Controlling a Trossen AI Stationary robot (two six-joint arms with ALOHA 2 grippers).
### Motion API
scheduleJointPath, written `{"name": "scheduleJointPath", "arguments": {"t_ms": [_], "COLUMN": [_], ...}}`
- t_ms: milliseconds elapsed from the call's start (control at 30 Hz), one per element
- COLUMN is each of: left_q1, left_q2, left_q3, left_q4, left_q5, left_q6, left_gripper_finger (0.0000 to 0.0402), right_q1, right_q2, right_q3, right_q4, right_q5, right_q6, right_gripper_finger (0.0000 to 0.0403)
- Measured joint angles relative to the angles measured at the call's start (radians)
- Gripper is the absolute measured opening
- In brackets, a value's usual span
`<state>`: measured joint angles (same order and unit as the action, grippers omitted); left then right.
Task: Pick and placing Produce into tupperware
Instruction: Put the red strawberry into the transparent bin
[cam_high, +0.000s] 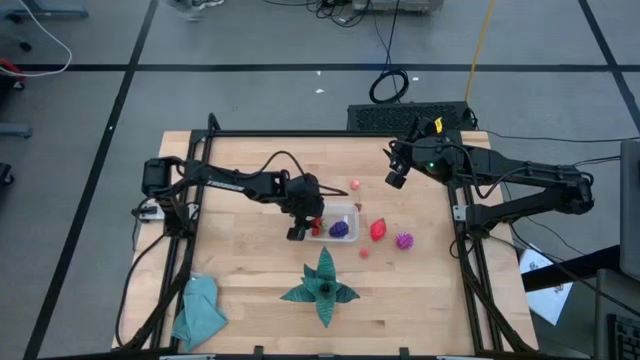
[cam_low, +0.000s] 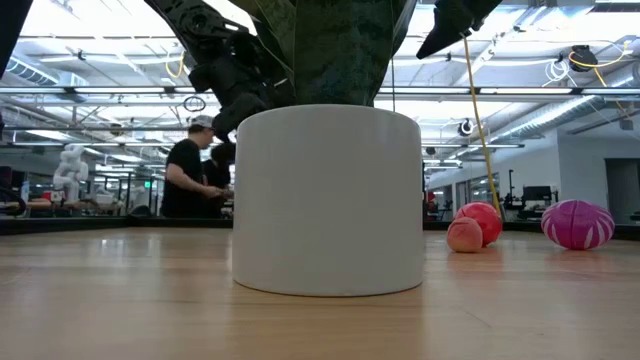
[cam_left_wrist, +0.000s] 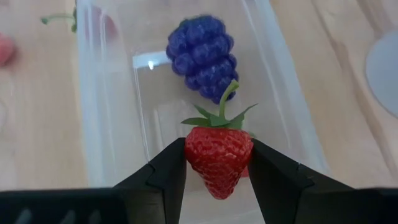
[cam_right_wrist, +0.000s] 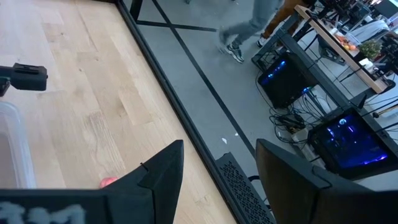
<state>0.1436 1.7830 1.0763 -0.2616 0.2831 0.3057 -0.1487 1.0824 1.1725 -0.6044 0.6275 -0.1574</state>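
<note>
My left gripper (cam_high: 303, 222) is shut on a red strawberry (cam_left_wrist: 219, 155) and stands over the left end of the clear tupperware (cam_high: 345, 212). A purple grape cluster (cam_left_wrist: 202, 56) lies on the container's floor. On the table to the right are a red fruit (cam_high: 378, 229), a spiky magenta ball (cam_high: 404, 240) and two small pink fruits (cam_high: 355, 185) (cam_high: 364, 252). My right gripper (cam_high: 395, 178) is open and raised near the table's far right corner, touching nothing. My left gripper pinches the strawberry by the two sides of its red body (cam_left_wrist: 202, 149), one finger (cam_left_wrist: 168, 168) on each side. The fingers come from above, pointing down into the tupperware. The strawberry's green cap (cam_left_wrist: 219, 117) points away from the wrist. The fruit appears clear of the container's floor.
A dark-green star-shaped leafy plant (cam_high: 322, 285) in a white pot (cam_low: 330, 200) stands near the table's near edge, in front of the tupperware. A teal cloth (cam_high: 200, 310) lies at the near left corner. People stand in the room beyond the table (cam_low: 185, 175).
</note>
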Motion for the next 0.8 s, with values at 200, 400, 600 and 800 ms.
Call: {"name": "scheduleJointPath", "arguments": {"t_ms": [200,400,600,800], "left_q1": [0.0,0.0,0.0,0.0], "left_q2": [-0.001,-0.001,-0.001,-0.001], "left_q3": [0.0,0.0,0.0,0.0], "left_q4": [0.002,0.004,0.003,0.001], "left_q5": [-0.03,-0.03,-0.03,-0.026], "left_q6": [-0.013,-0.013,-0.013,-0.01], "left_gripper_finger": [0.0159,0.0159,0.0159,0.0174], "right_q1": [0.0,0.0,0.0,0.0], "right_q2": [0.0,0.0,0.0,0.0], "right_q3": [0.0,0.0,0.0,0.0], "right_q4": [-0.001,-0.001,-0.001,-0.001], "right_q5": [0.0,0.0,0.0,0.0], "right_q6": [0.0,0.0,0.0,0.0], "right_gripper_finger": [0.0192,0.0192,0.0192,0.0192]}}
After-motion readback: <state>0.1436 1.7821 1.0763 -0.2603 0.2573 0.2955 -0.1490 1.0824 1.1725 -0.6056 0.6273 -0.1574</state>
